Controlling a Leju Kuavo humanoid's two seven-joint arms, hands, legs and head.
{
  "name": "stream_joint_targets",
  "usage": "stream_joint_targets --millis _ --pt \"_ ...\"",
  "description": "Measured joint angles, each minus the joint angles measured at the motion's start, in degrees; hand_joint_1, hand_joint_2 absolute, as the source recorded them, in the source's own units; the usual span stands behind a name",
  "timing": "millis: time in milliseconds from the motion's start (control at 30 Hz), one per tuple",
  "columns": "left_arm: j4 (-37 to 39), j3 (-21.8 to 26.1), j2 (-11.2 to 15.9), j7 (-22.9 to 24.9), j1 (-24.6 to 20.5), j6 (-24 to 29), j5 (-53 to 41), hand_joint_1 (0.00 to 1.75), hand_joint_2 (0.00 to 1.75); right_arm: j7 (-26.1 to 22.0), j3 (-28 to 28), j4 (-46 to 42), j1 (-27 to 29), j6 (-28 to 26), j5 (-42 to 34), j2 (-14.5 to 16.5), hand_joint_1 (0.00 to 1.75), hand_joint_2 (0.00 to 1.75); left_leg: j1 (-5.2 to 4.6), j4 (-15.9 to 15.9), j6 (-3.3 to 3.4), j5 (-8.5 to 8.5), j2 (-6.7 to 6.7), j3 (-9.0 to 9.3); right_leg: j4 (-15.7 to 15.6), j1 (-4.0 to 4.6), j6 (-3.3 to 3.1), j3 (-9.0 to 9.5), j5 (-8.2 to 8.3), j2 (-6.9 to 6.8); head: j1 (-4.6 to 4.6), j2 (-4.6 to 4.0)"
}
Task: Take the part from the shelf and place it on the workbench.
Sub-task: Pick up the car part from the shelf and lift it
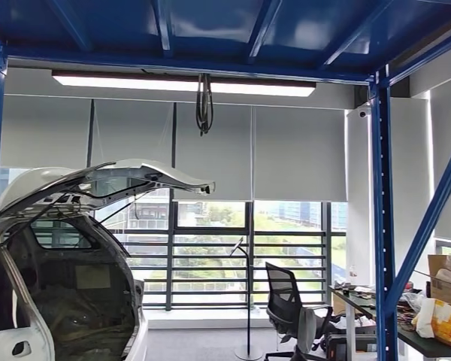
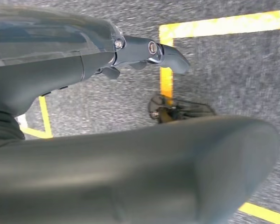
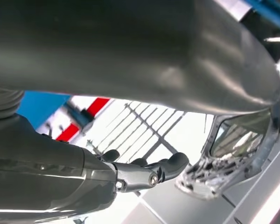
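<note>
A blue steel shelf frame point(image 1: 382, 226) stands around me, its posts at both sides and its deck overhead. No part can be made out on it. In the left wrist view my left hand point(image 2: 61, 70) hangs over grey carpet, fingers point(image 2: 166, 53) straight, thumb apart, nothing in it. My right hand point(image 3: 79, 172) is raised, its fingers point(image 3: 170, 165) stretched out and holding nothing, with the white car's lifted hatch point(image 3: 237, 144) beyond it. A dark table point(image 1: 422, 338) at the right carries a cardboard box point(image 1: 447, 282) and yellow-white packets point(image 1: 441, 320).
A white car point(image 1: 59, 286) with its hatch raised stands at the left. An office chair point(image 1: 289, 308) and a floor lamp pole point(image 1: 249, 301) stand before the windows. Yellow tape lines point(image 2: 223, 23) mark the carpet.
</note>
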Motion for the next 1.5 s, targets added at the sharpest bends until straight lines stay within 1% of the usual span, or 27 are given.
stream_joint_targets --millis 67,100,167,233,367,533,600,767,933,1033,1233,1500 --pt "0.05 0.01 0.01 -0.09 0.02 -0.03 0.00 0.00 0.00 -0.62 -1.02 0.32 0.05 1.97 -4.08 -0.34 0.00 0.00 -0.13 -0.95 0.44 -0.40 -0.10 0.42 0.17 0.12 0.20 -0.03 -0.28 0.01 -0.02 0.00" --pt "0.05 0.02 0.04 -0.12 0.07 -0.03 0.03 0.00 0.00 -0.77 -1.58 0.47 0.08 2.58 -5.26 -0.56 0.00 0.00 -0.16 -0.99 0.62 -0.46 -0.16 0.39 0.07 0.12 0.16 0.00 -0.28 -0.03 -0.01 0.00" --pt "0.06 0.06 0.09 -0.16 0.17 -0.02 0.10 0.00 0.00 -0.74 -2.77 0.83 0.03 3.05 -5.82 -0.92 0.00 0.00 -0.23 -1.00 0.82 -0.59 -0.25 0.40 -0.23 0.10 0.08 0.21 -0.25 -0.11 -0.02 0.00" --pt "0.07 0.10 0.11 -0.20 0.15 -0.05 0.15 0.00 0.00 -0.44 -3.73 1.18 -0.07 2.71 -4.66 -1.03 0.00 0.00 -0.28 -1.00 1.08 -0.73 -0.27 0.41 -0.57 0.09 0.09 0.41 -0.22 -0.13 -0.02 0.00" --pt "0.08 0.17 0.11 -0.33 -0.02 -0.11 0.15 0.00 0.00 1.12 -4.93 1.74 -0.08 -0.84 2.59 -0.97 0.00 1.75 -0.44 -0.98 1.40 -0.90 -0.26 0.43 -0.87 0.02 0.19 0.53 -0.18 -0.13 -0.02 0.00" --pt "0.08 0.25 0.11 -0.31 -0.07 0.00 0.15 0.00 0.00 4.40 -5.72 2.13 0.92 -5.48 14.20 -0.73 0.00 1.75 -0.56 -0.95 1.45 -0.93 -0.26 0.45 -0.93 -0.11 0.98 0.52 -0.25 -0.13 -0.02 0.00" --pt "0.08 0.25 0.11 -0.19 -0.06 0.02 0.01 0.00 0.00 6.12 -5.85 2.39 1.74 -7.31 20.12 -0.57 0.00 1.75 -0.53 -0.95 1.46 -0.94 -0.26 0.48 -0.93 -0.10 1.10 0.52 -0.28 -0.12 -0.01 0.00" --pt "0.09 0.25 0.10 0.00 -0.08 0.00 -0.44 0.00 0.00 10.06 -5.79 4.39 3.51 -9.43 32.55 0.48 0.00 1.75 -0.35 -0.98 1.44 -0.93 -0.25 0.58 -0.81 0.06 1.11 0.52 -0.29 -0.12 -0.01 0.00" --pt "0.09 0.23 0.09 -0.01 -0.14 -0.19 -1.35 0.00 0.00 12.85 -5.22 9.93 3.53 -9.27 39.27 2.38 0.00 1.75 -0.21 -0.99 1.41 -0.91 -0.24 0.60 -0.69 0.19 1.08 0.51 -0.31 -0.10 -0.02 0.00" --pt "0.09 0.13 0.09 -0.04 -0.16 -0.22 -1.93 0.00 0.00 14.65 -4.36 14.39 2.63 -9.47 43.13 3.46 0.00 1.75 -0.19 -0.99 1.39 -0.90 -0.24 0.60 -0.65 0.21 1.08 0.51 -0.31 -0.10 -0.02 0.00" --pt "0.09 -0.33 0.10 -0.05 -0.22 -0.21 -2.72 0.00 0.00 19.87 -2.72 22.42 -0.28 -11.90 53.93 5.68 0.00 1.75 -0.19 -0.99 1.38 -0.89 -0.24 0.61 -0.62 0.21 1.07 0.51 -0.31 -0.10 -0.01 0.00" --pt "0.09 -1.02 0.11 -0.05 -0.23 -0.21 -3.64 0.00 0.00 25.03 -1.71 26.53 -2.67 -14.66 66.78 8.68 0.00 1.75 -0.19 -0.99 1.38 -0.89 -0.24 0.60 -0.61 0.21 1.05 0.49 -0.33 -0.10 -0.02 0.00"
